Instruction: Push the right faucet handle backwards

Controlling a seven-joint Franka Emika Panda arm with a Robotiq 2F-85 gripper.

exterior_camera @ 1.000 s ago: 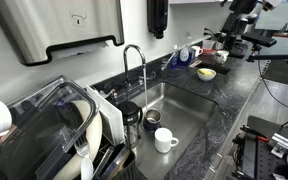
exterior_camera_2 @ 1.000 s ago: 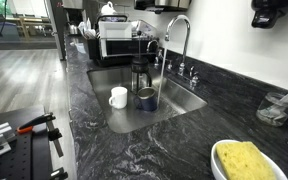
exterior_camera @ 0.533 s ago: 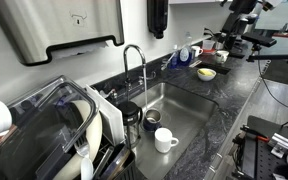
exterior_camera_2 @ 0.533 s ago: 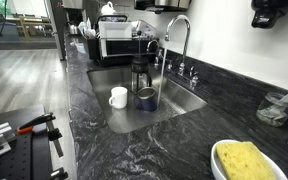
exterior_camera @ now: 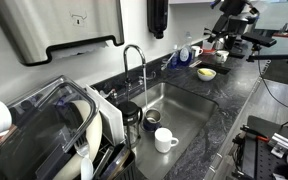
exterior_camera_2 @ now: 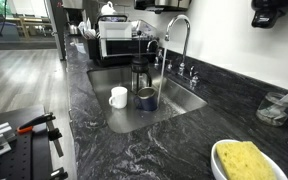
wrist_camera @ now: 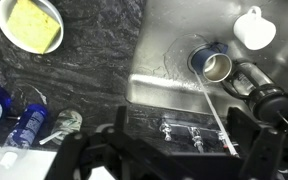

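**Arm stirs up high; handle untouched.**
The Panda arm (exterior_camera: 231, 12) has shifted slightly, well above the gooseneck spout (exterior_camera_2: 180, 30), jaws spread wide and empty. The right faucet handle (exterior_camera_2: 194, 76) waits beside the spout's base, seemingly unpushed.

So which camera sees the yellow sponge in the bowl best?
The wrist view: the square yellow sponge shows from above in its round white bowl. In an exterior view it is close but cut off; in an exterior view it is tiny and far.
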